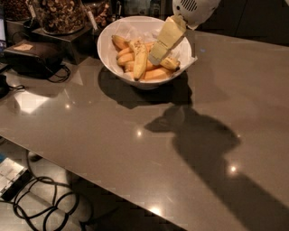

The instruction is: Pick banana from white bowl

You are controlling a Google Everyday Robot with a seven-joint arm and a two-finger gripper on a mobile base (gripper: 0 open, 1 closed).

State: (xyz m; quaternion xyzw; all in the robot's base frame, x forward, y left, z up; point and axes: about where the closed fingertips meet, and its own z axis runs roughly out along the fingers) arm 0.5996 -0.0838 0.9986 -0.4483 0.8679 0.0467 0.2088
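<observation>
The white bowl (113,56) stands at the back of the brown table, lined with white paper and holding several bananas. A short speckled banana (171,63) with dark ends lies at the bowl's right side. A longer, paler banana (140,59) lies across the middle, over plain orange-yellow ones. My gripper (155,57) reaches down toward the bowl from the upper right, its pale yellow tip just left of the short speckled banana, over the pile. The white wrist (193,10) hangs above the bowl's far rim.
A black device (34,56) with a cable sits left of the bowl. Jars of nuts (58,13) stand on a metal stand behind it. The table's front edge runs diagonally at the lower left, with cables (40,198) on the floor below.
</observation>
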